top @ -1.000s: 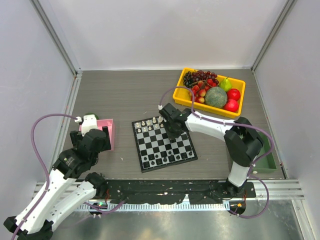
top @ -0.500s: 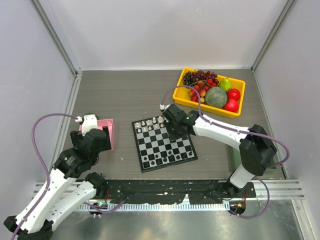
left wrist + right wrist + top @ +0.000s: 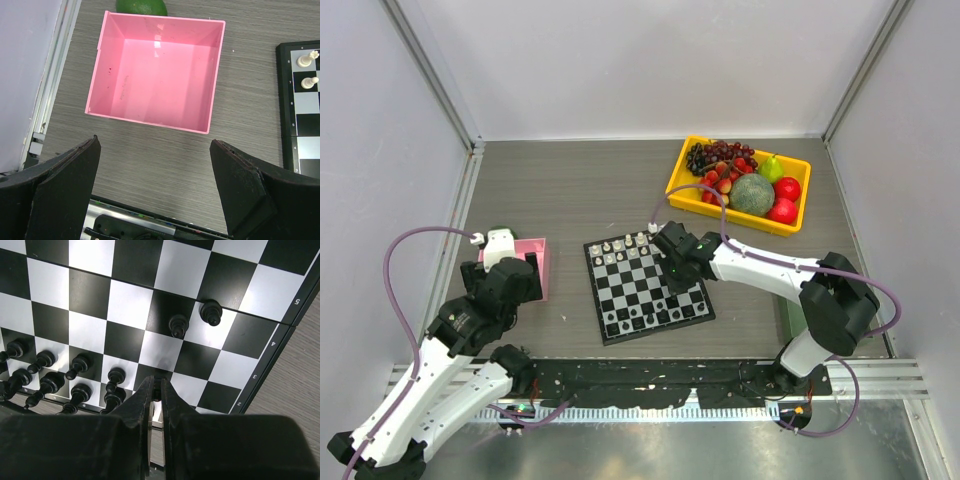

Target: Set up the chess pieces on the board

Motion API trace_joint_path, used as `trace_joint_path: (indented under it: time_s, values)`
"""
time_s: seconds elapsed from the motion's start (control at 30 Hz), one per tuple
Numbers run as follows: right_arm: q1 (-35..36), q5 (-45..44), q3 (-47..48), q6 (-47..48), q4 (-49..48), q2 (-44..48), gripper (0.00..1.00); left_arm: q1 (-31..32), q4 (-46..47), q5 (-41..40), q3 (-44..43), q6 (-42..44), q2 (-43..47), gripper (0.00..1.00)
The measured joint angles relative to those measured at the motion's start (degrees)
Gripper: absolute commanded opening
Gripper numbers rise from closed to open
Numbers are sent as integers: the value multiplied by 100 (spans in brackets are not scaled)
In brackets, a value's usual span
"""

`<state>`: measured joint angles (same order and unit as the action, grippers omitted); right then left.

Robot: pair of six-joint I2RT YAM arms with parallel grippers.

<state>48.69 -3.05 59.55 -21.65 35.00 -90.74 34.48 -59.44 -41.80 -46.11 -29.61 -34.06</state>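
Table (image 3: 570, 190): one, grey wood-grain.
Board (image 3: 648, 288): one, flat at table centre, slightly skewed, within reach of both arms.
Bin (image 3: 760, 222): one, yellow, far right, heaped with fruit. Off-task.
Tray (image 3: 157, 75): one, pink, left of board, nothing inside. One green fruit (image 3: 141, 6) against its far wall.

Left gripper (image 3: 155, 145): hovers at near edge of tray, jaws spread wide, holding nothing.
Right gripper (image 3: 156, 385): hangs over near-right part of board, fingers pinched to a thin slit. Black piece held between them; tips hide the square beneath.

Progress, judged: partway.
- White pieces (image 3: 618, 250): grouped on far two rows, toward left. Right end of those rows sits under the right arm, not readable.
- Black pieces (image 3: 75, 375): packed on near two rows.
- Two black strays (image 3: 178, 325): mid-board by right edge, just beside each other, not yet home.
- Left to do: bring strays back, fill whatever home squares remain open.
- No loose pieces seen off board, so source of any missing ones unclear.

Counts:
- Black: eleven in right wrist view, eight clustered, two stray and one held. More possibly hidden under gripper.
- White: two clear in left wrist view. Too small in top view for a sure tally.
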Motion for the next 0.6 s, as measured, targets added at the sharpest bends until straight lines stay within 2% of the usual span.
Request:
trace_joint_path:
  time_s: [0.6]
  values:
    - [146,13,0,-103,-66,0,7,0,0,2,0,0,-22,99]
